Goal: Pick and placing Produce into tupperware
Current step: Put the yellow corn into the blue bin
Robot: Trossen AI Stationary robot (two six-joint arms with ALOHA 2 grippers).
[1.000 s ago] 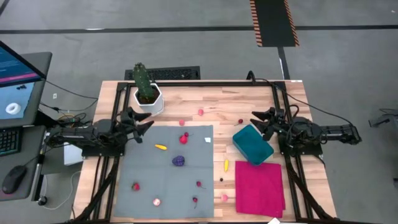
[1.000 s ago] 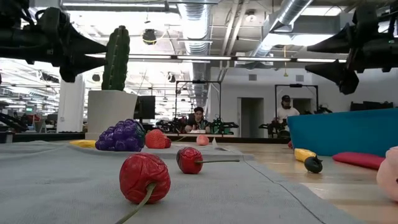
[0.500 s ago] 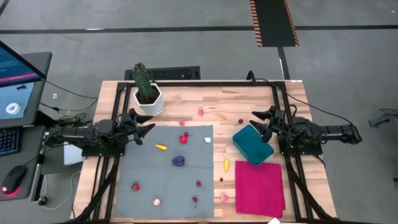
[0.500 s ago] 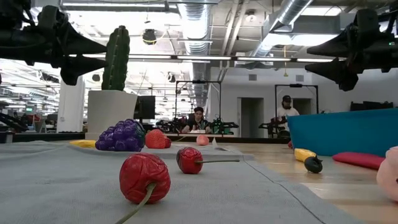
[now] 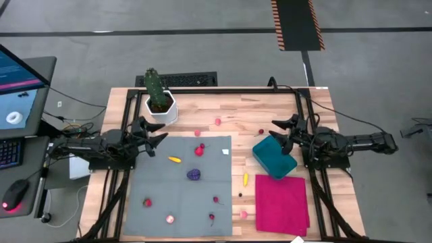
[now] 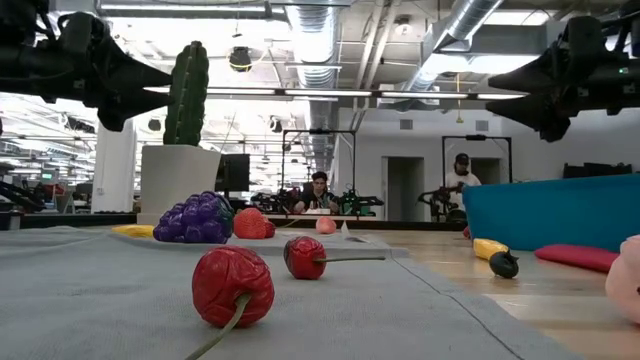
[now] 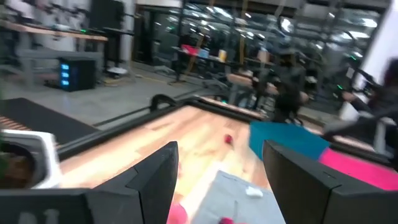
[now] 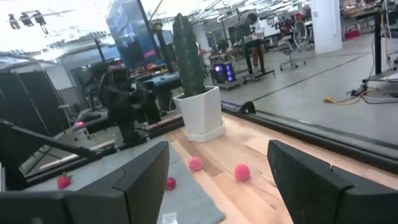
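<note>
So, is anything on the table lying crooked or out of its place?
The teal tub sits skewed to the table edges, its corner over the magenta cloth. The toy produce lies scattered; none shows inside the tub. Both grippers, left and right, hang open.

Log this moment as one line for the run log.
left gripper: open, at gray mat's far-left corner | right gripper: open, over tub | tub: no produce seen inside | grapes, banana on mat

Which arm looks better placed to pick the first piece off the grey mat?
Probably the left. Its open gripper hovers at the grey mat's corner, near the yellow piece. The right gripper, also open, sits by the teal tub.
</note>
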